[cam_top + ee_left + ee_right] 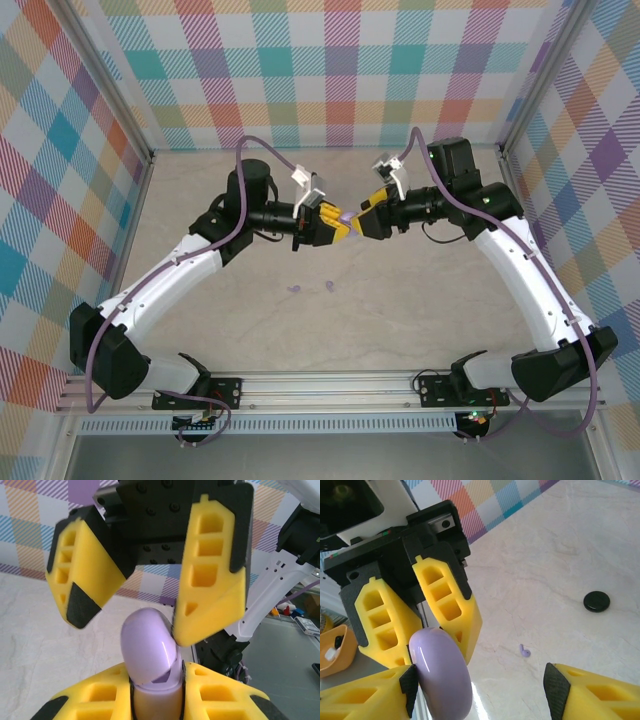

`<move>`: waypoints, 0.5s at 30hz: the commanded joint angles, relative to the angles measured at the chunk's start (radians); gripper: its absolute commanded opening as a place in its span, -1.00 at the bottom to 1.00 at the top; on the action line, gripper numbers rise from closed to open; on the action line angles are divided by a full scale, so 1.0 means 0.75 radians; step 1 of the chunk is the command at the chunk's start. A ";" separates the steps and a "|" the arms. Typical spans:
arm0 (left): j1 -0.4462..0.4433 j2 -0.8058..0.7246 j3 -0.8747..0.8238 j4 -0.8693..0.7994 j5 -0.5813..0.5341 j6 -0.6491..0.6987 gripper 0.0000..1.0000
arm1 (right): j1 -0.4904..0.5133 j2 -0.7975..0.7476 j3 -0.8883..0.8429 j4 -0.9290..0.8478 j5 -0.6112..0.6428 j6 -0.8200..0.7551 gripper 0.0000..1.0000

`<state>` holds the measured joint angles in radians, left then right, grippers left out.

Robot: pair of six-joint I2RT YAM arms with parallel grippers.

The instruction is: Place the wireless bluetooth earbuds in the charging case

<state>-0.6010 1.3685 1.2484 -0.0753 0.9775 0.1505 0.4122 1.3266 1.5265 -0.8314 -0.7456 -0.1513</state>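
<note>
The left gripper [338, 226] is closed on the lilac case [346, 217] and holds it in the air above the table [430, 300], while the right gripper [362, 214], facing it from 3 o'clock, has its fingers spread wide, with one pad touching the case. A lilac bud [294, 288] and a second lilac bud [330, 287] lie on the table at about 6 o'clock from the case, near each other but apart. In the left wrist view the case lid seems a little lifted, and in the right wrist view a black case [596, 601] lies flat on the table.
</note>
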 commanded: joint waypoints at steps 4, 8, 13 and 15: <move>-0.026 0.012 0.063 0.041 0.022 -0.014 -0.61 | -0.008 -0.054 -0.045 0.034 -0.083 -0.052 0.38; -0.027 0.014 0.070 0.038 0.032 -0.017 -0.61 | -0.009 -0.053 -0.051 0.031 -0.079 -0.058 0.29; -0.027 0.014 0.072 0.031 0.035 -0.023 -0.61 | -0.010 -0.032 -0.045 0.013 -0.126 -0.076 -0.13; -0.027 0.015 0.078 0.028 0.036 -0.029 -0.61 | -0.010 -0.024 -0.042 -0.001 -0.165 -0.090 -0.21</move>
<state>-0.6083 1.3811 1.2671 -0.0765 0.9718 0.1425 0.4114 1.3067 1.4979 -0.8318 -0.8207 -0.1890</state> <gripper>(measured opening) 0.213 0.405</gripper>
